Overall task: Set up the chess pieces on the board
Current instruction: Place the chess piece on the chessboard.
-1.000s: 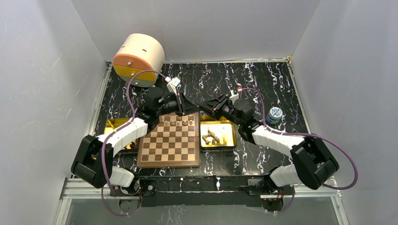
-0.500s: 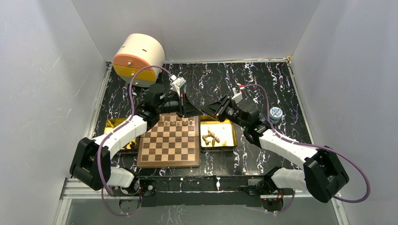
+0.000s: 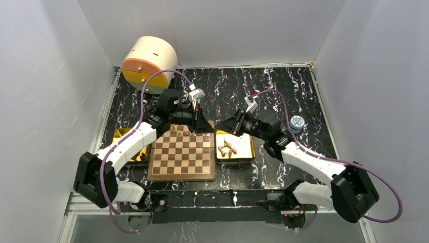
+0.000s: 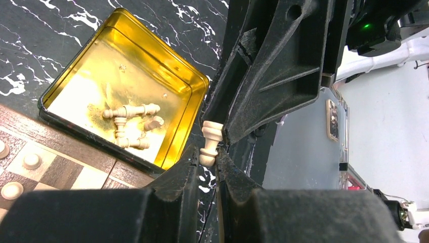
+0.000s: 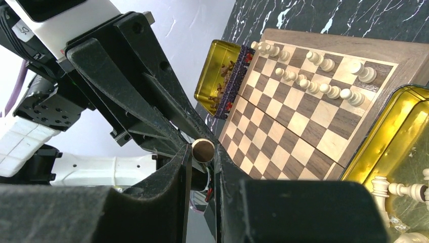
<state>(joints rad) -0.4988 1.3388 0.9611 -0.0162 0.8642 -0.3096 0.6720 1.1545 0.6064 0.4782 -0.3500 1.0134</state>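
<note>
The board (image 3: pixel 183 154) lies at the table's middle, with pale chess pieces (image 3: pixel 187 132) in its two far rows, seen again in the right wrist view (image 5: pixel 313 76). More pieces (image 3: pixel 227 148) lie in the gold tray (image 3: pixel 246 147) on the board's right. My two grippers meet tip to tip above the gap between the board's far right corner and that tray. One pale chess piece (image 4: pixel 210 143) spans them. My left gripper (image 4: pixel 206 158) is shut on its narrow end. My right gripper (image 5: pixel 202 151) is shut on its round base (image 5: pixel 203 150).
A second gold tray (image 3: pixel 124 134) with dark pieces sits left of the board, partly under my left arm. A cream and orange round container (image 3: pixel 149 63) stands at the back left. A blue-capped bottle (image 3: pixel 296 123) stands behind my right forearm.
The two grippers have stayed tip-to-tip. The meeting point has drifted slightly nearer, toward the board's far right corner.
</note>
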